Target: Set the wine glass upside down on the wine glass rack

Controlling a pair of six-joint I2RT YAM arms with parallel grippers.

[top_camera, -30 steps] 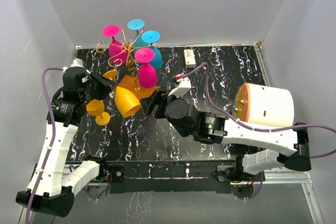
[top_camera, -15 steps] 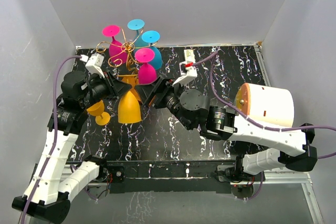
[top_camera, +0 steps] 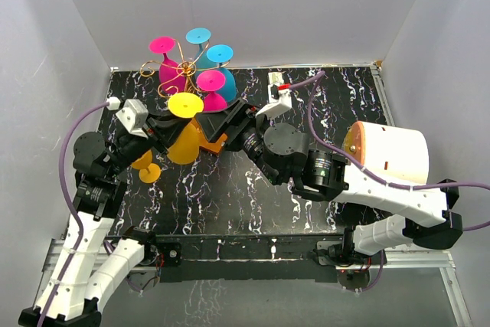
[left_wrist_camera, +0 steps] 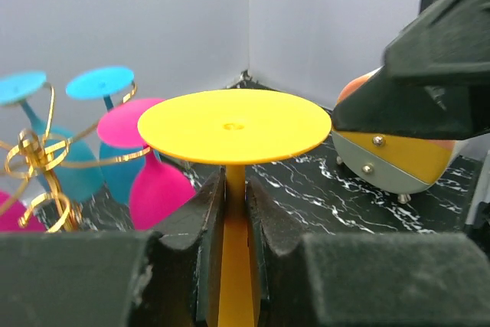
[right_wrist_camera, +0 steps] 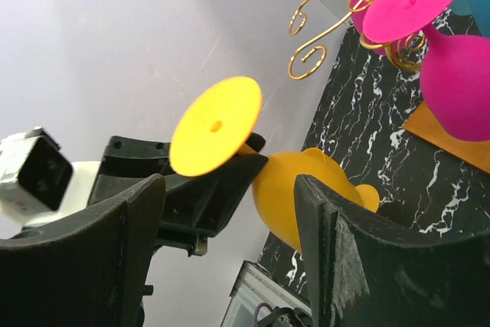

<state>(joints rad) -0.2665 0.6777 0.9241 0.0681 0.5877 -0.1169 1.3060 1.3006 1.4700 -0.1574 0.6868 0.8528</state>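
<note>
Flipped since a second ago: the wine glass point(top_camera: 186, 105) is now foot-up and bowl-down, just in front of the wine glass rack point(top_camera: 182, 71). It's not hung yet, and the stem needs a free gold loop. The left gripper point(left_wrist_camera: 235, 212) pinches the stem just under the foot, reaching in from the left. The right gripper point(top_camera: 230, 122) is spread wide and empty, just beside the bowl.

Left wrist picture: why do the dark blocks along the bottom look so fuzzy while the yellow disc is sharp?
Left wrist view: those blocks are the left gripper's own fingers, too near the lens to focus; the yellow wine glass's foot sits farther off, so it is crisp. Right wrist view: the right gripper's fingers look soft too. Top view: even light, no harsh glare.
</note>
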